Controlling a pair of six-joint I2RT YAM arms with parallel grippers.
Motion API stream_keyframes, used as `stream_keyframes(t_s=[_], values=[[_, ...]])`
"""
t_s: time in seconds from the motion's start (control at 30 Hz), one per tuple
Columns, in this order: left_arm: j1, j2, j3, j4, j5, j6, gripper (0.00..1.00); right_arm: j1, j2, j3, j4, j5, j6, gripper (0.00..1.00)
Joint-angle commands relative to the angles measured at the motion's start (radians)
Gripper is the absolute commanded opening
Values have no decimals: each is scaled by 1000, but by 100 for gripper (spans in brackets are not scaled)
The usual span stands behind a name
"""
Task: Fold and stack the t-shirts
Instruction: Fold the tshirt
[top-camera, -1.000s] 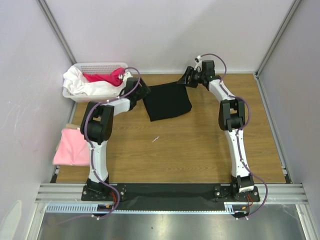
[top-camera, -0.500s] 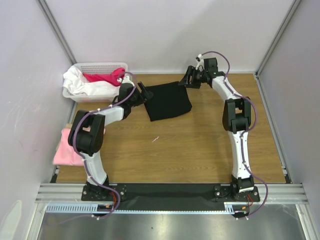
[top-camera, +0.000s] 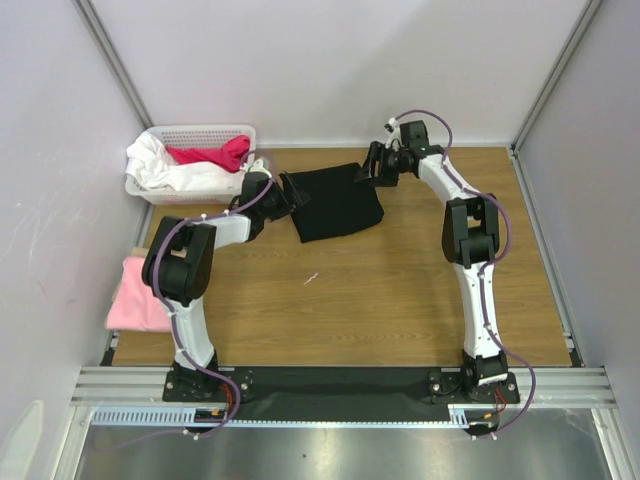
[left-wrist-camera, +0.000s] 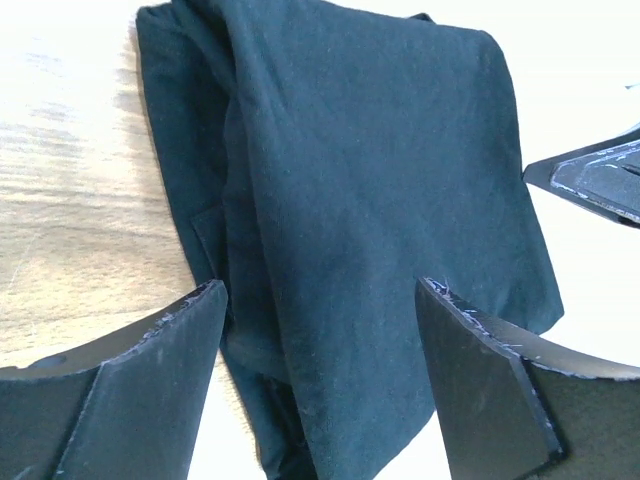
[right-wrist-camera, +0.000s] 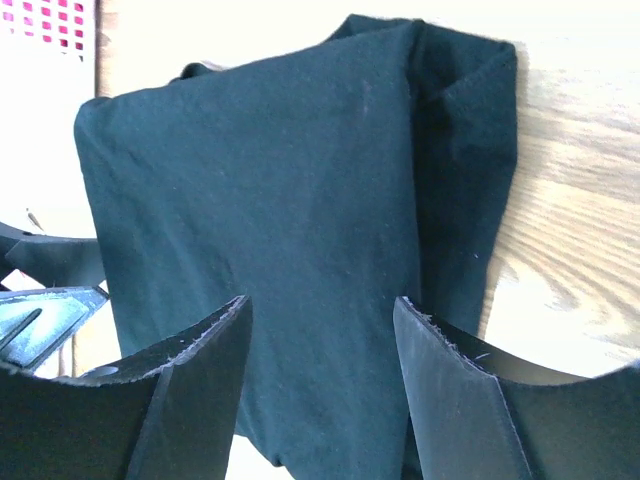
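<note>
Found the black t-shirt (top-camera: 335, 203) folded into a rough rectangle, flat on the wooden table (top-camera: 400, 300), up toward twelve o'clock from the table's middle. Saw the left gripper (top-camera: 290, 188) poised at the shirt's nine o'clock edge, fingers spread wide and pinching nothing. Confirmed it from the left wrist view: both black fingers (left-wrist-camera: 150, 390) stood apart over the black t-shirt (left-wrist-camera: 370, 200), with layered folds showing along one side. Spotted the right gripper (top-camera: 372, 172) at the shirt's one o'clock corner, fingers likewise parted, holding nothing. Got the same from the right wrist view: two fingers (right-wrist-camera: 450, 400) apart, the black t-shirt (right-wrist-camera: 260, 220) lying loose beneath them. Could not tell whether either set of fingertips touched the cloth. Picked out the pink t-shirt (top-camera: 140, 295) well apart, at the table's eight o'clock edge, its near side partly hidden behind the left arm. Noted a white basket (top-camera: 200, 132) at the ten o'clock corner, stuffed with white cloth (top-camera: 165, 175) and a crimson piece (top-camera: 210, 155).
</note>
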Motion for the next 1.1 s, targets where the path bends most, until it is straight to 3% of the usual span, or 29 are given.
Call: stream_keyframes(t_s=[0.0, 0.23, 0.4, 0.53, 0.57, 0.67, 1.07], values=[[-2, -3, -23, 34, 21, -20, 83, 0, -34, 9, -20, 9, -20, 65], [-2, 18, -48, 85, 52, -50, 80, 9, -25, 16, -30, 9, -24, 64], [-4, 32, -45, 109, 73, -63, 68, 9, -21, 25, -47, 21, -41, 62], [-16, 8, -45, 96, 75, -63, 44, 9, -21, 22, -47, 21, -38, 58], [-18, -5, -45, 86, 72, -61, 27, 9, -19, 22, -48, 21, -38, 57], [-22, -48, -40, 30, 67, -55, 1, 9, -21, 21, -48, 27, -33, 57], [-27, -106, 89, -350, 106, -109, 0, 20, -62, -82, -7, 34, -27, 56]])
